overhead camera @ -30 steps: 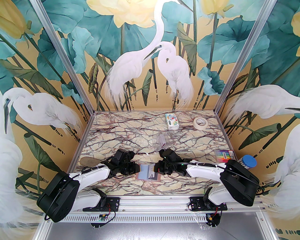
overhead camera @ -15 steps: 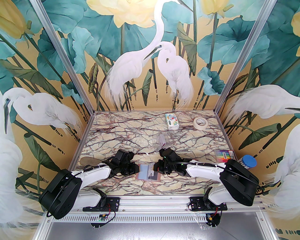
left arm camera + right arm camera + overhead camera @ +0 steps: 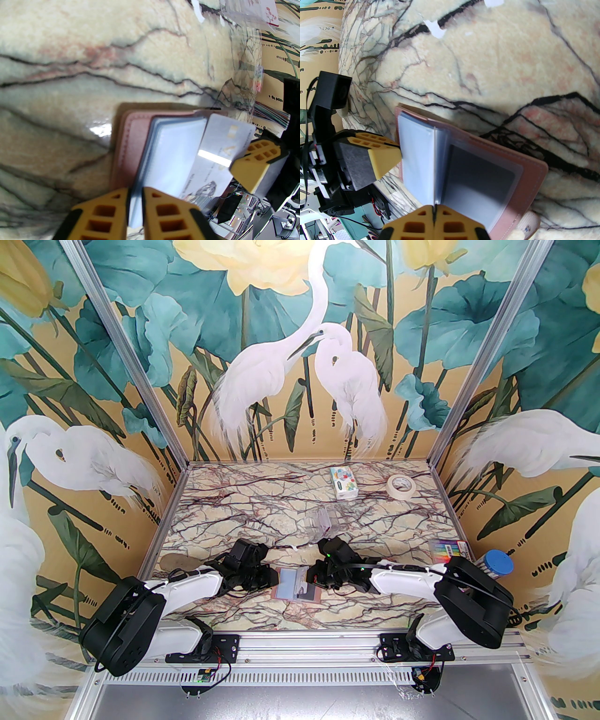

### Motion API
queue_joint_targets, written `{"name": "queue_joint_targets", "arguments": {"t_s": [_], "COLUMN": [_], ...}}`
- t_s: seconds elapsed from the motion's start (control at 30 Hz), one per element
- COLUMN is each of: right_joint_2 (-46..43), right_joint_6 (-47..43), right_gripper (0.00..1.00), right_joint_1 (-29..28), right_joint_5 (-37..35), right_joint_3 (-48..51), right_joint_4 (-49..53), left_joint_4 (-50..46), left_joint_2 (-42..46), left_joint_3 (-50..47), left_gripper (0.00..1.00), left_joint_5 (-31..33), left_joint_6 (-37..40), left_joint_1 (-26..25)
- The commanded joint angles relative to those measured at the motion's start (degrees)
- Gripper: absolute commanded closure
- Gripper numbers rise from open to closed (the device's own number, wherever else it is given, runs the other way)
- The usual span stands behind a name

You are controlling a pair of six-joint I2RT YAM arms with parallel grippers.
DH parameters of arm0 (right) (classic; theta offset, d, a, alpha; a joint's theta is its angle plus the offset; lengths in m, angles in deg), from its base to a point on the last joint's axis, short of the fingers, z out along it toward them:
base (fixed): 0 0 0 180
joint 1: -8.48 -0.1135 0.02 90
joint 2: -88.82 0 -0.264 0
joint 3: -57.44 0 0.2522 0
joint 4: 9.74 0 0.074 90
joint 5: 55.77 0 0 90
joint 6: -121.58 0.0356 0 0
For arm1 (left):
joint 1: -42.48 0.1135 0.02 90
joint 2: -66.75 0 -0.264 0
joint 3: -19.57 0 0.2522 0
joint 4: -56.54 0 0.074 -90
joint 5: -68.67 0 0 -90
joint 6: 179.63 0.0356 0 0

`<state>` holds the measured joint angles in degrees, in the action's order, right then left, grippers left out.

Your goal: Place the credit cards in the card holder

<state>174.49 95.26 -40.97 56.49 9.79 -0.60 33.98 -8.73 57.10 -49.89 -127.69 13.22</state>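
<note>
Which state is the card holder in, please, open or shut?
Open: the card holder lies with pink covers spread on the table, clear sleeves fanned between them.

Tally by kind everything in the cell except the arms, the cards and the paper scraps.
Dusty-pink folding leather-like card holder: 1
Colourful tissue pack: 1
Cream tape roll: 1
Clear plastic stand: 1
Pack of coloured pens: 1
Blue-lidded tub: 1
Flat tan oval object: 1
Total: 7

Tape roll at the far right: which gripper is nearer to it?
Right. The right gripper sits left of the tape roll and closer to the bases, at the right side of the card holder; the left gripper is further left, at its other side.
</note>
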Motion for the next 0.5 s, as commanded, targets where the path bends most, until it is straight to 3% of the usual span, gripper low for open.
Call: {"name": "queue_joint_targets", "arguments": {"t_s": [0.0,0.47], "right_joint_2": [0.64,-0.06], "right_joint_6": [0.96,1.96], "right_gripper": [1.0,1.0], "right_joint_1": [-0.47,-0.73], "right_joint_5": [-0.25,0.05], "right_joint_3": [-0.41,0.43], "right_joint_4": [-1.04,-2.04], "left_joint_4": [-1.88,-1.75], "left_joint_2": [-1.32,-2.89], "left_joint_3": [-0.02,0.66], "left_gripper": [0.84,0.84], "left_joint_5": [1.66,1.49], "left_joint_6": [0.35,0.62], "left_joint_1": [-0.27,-0.8]}}
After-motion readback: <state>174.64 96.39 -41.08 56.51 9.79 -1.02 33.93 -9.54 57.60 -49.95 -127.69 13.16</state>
